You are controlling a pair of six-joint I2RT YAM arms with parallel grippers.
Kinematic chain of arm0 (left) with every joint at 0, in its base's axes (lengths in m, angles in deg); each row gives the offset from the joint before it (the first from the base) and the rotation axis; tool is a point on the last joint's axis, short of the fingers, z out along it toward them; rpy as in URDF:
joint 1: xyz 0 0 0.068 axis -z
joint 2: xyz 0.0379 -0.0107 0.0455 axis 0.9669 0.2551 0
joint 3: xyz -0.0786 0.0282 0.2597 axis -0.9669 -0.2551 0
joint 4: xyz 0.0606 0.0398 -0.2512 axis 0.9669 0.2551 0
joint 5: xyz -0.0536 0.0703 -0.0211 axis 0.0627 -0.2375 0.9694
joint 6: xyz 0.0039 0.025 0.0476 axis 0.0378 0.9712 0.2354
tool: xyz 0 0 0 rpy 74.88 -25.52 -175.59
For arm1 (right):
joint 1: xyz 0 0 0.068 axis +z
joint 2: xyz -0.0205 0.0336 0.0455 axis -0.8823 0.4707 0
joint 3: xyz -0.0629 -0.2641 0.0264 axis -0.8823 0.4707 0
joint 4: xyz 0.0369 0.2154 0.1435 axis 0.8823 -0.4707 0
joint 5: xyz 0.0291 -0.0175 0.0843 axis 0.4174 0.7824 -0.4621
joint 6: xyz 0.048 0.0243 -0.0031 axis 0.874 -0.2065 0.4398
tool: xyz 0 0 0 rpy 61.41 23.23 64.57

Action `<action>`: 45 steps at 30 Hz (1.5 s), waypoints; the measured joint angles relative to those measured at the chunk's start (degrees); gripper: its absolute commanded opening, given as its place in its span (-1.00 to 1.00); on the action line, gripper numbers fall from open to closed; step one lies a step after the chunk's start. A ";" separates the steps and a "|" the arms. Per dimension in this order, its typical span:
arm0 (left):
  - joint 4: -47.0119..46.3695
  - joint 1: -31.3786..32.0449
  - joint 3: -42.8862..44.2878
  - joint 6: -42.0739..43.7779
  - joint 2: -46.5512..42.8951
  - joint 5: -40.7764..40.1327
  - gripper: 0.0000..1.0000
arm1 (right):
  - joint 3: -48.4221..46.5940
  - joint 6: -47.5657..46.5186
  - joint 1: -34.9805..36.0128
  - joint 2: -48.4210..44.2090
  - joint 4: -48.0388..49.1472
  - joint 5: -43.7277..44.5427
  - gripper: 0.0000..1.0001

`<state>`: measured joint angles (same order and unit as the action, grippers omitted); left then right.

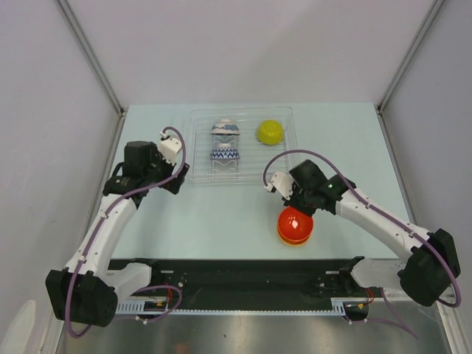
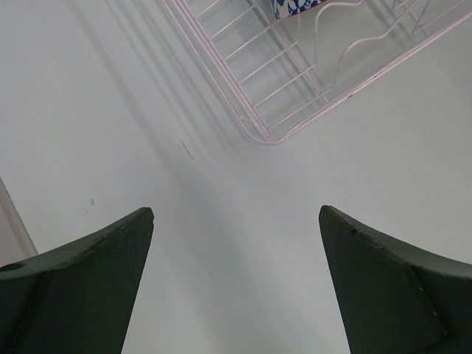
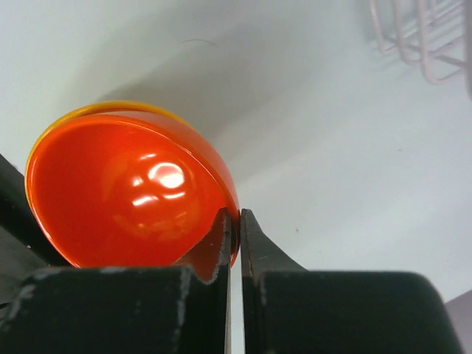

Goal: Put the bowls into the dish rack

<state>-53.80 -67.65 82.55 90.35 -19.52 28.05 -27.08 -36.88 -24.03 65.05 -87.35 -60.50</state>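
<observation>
Three bowls are sitting in the dish rack (image 1: 274, 164): two patterned bowls (image 1: 225, 154) and a yellow-green bowl (image 1: 270, 132). The red bowl (image 1: 295, 223) is lying on the orange bowl (image 1: 295, 241) on the bench (image 1: 221, 221), with the right tool (image 1: 294, 206) at its far rim. The left tool (image 1: 172, 145) is hovering just beside the rack. Left wrist: tool gaping, released, rack corner ahead. Right wrist: tool clenching the red bowl's rim.

A robot test lab: bare grey panel walls (image 1: 243, 44) enclose a pale table (image 1: 221, 221), two robot arms (image 1: 103, 228) bolted along its near edge.
</observation>
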 measured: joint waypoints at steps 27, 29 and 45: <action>-1.46 -0.09 13.20 -0.57 18.40 -2.36 0.99 | -20.90 -15.82 3.43 8.24 20.13 16.79 -1.00; -1.40 -0.11 14.67 -0.55 20.68 -2.60 0.99 | -20.79 -17.81 2.97 11.23 25.94 18.12 -1.00; -1.97 -0.13 21.51 -0.48 33.68 -4.81 0.99 | -22.05 -33.99 -4.70 40.39 71.06 23.82 -1.00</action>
<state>-55.77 -67.78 104.06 89.87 14.16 23.24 -49.13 -70.87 -28.73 105.44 -16.30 -36.67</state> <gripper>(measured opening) 0.996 0.031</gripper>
